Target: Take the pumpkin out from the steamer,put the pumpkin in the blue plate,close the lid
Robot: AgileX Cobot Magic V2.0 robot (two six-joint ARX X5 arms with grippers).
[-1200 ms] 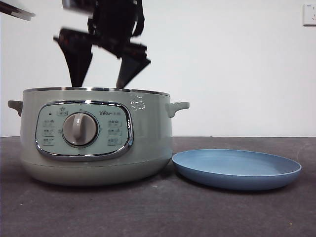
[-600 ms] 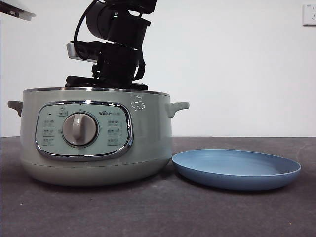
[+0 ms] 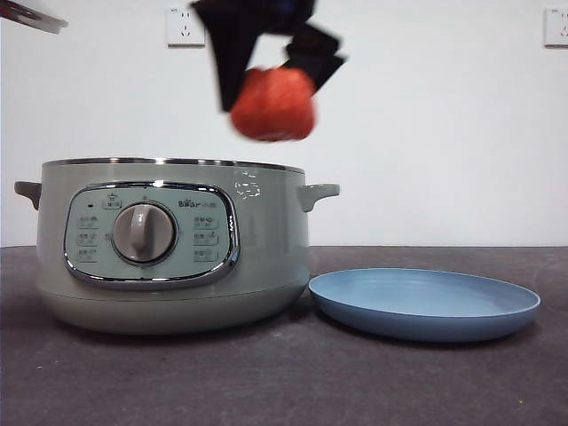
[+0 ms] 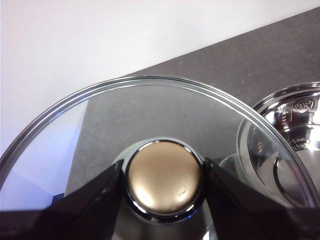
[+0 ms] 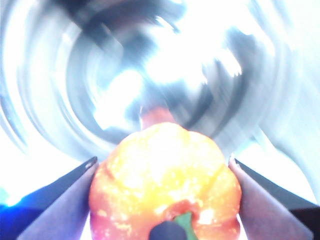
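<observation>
My right gripper (image 3: pixel 271 75) is shut on the orange-red pumpkin (image 3: pixel 273 104) and holds it in the air above the right part of the sage-green steamer (image 3: pixel 169 244), which stands open. In the right wrist view the pumpkin (image 5: pixel 165 185) sits between my jaws with its green stem toward the camera, over the blurred steamer bowl (image 5: pixel 150 75). My left gripper (image 4: pixel 164 182) is shut on the knob of the glass lid (image 4: pixel 150 115) and holds it up at the left; the lid's rim (image 3: pixel 31 16) shows at the front view's top left corner. The blue plate (image 3: pixel 424 302) lies right of the steamer.
The steamer's shiny inner bowl (image 4: pixel 287 135) shows beside the lid in the left wrist view. The dark table (image 3: pixel 284 382) runs in front of the steamer and plate. Wall sockets (image 3: pixel 184 25) are on the white wall behind.
My right gripper went down into the steamer, shut on the pumpkin and has lifted it out, up and a little to the right. The lid stays held at the left.
</observation>
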